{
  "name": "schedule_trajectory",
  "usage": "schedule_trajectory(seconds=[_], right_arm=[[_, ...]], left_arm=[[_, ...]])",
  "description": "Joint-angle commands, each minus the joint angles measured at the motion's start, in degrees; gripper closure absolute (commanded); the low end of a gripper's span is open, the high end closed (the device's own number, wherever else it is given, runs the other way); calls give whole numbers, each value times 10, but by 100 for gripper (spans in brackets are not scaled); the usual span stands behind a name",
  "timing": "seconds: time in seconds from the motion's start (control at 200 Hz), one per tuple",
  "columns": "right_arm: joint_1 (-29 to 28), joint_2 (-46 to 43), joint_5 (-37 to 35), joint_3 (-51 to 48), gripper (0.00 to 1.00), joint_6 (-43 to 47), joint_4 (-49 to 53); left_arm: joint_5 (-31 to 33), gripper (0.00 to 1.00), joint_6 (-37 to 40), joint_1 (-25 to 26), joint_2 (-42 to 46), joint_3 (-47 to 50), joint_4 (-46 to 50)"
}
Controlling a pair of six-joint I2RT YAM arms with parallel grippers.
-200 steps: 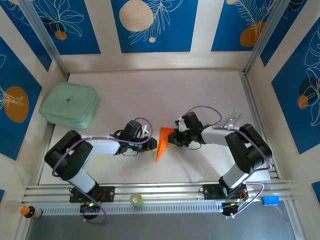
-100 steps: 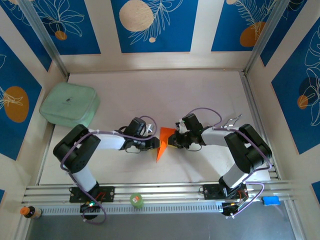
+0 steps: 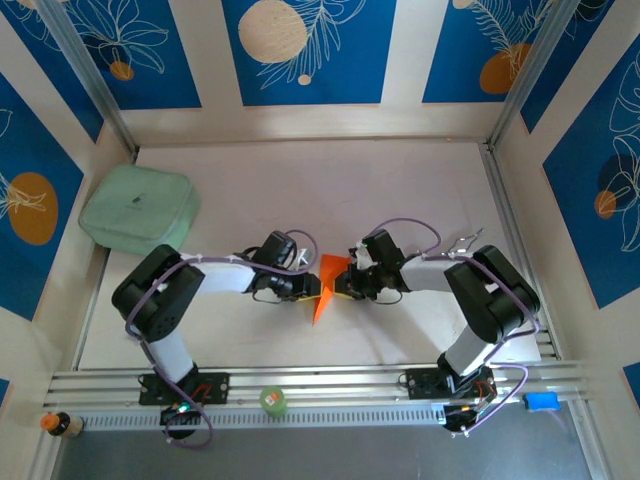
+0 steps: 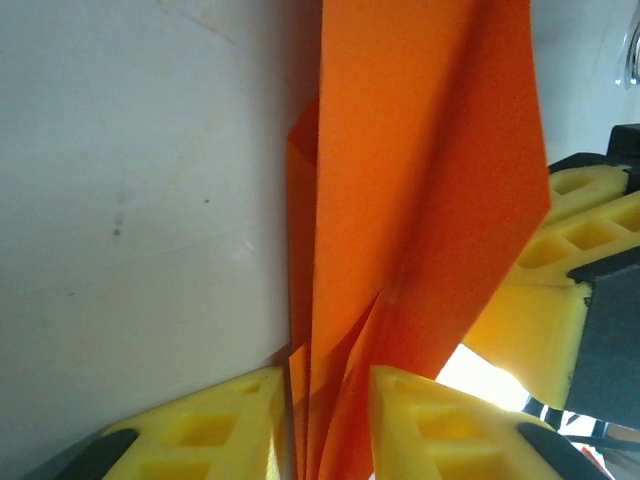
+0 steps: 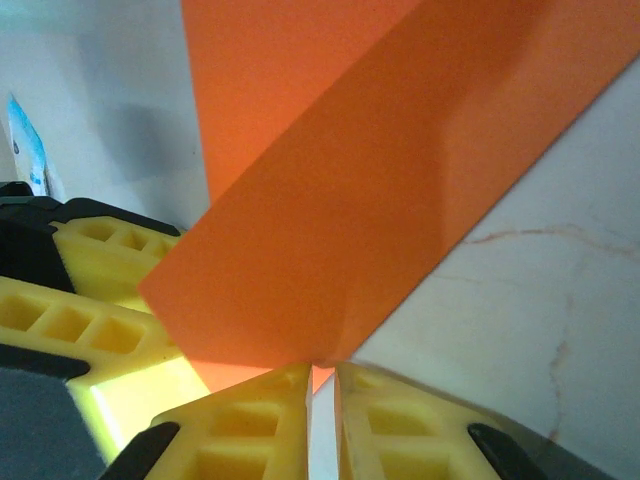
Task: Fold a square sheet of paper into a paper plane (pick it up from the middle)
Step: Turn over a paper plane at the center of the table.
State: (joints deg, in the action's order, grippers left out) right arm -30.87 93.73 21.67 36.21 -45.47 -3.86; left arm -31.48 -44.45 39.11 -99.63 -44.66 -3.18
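The square sheet of paper is bright orange and folded into a pointed wedge, a paper plane shape with its tip toward the near edge. It lies mid-table between both grippers. My left gripper meets it from the left. In the left wrist view, the left gripper has its yellow fingers part open around the stacked paper layers. My right gripper meets it from the right. In the right wrist view, the right gripper is slightly open at the paper's edge.
A pale green cushion-like pad lies at the back left. A small green round object, an orange-capped bottle and a blue item sit by the near rail. Patterned walls enclose the table on three sides.
My left gripper has slid right onto the paper's left side and its jaws have narrowed around the layers. The right gripper has barely moved.
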Motion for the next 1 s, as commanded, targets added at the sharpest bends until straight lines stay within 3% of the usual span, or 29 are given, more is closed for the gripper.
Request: schedule_trajectory(seconds=[0.0, 0.545, 0.995], right_arm=[[-5, 8, 20, -6, 87, -3, -9], [-6, 21, 33, -6, 88, -4, -21], [0, 18, 33, -15, 88, -7, -28]], left_arm=[[-28, 74, 11, -3, -11, -10, 19], [-84, 76, -8, -3, -31, -16, -35], [-92, 75, -15, -1, -44, -14, -43]])
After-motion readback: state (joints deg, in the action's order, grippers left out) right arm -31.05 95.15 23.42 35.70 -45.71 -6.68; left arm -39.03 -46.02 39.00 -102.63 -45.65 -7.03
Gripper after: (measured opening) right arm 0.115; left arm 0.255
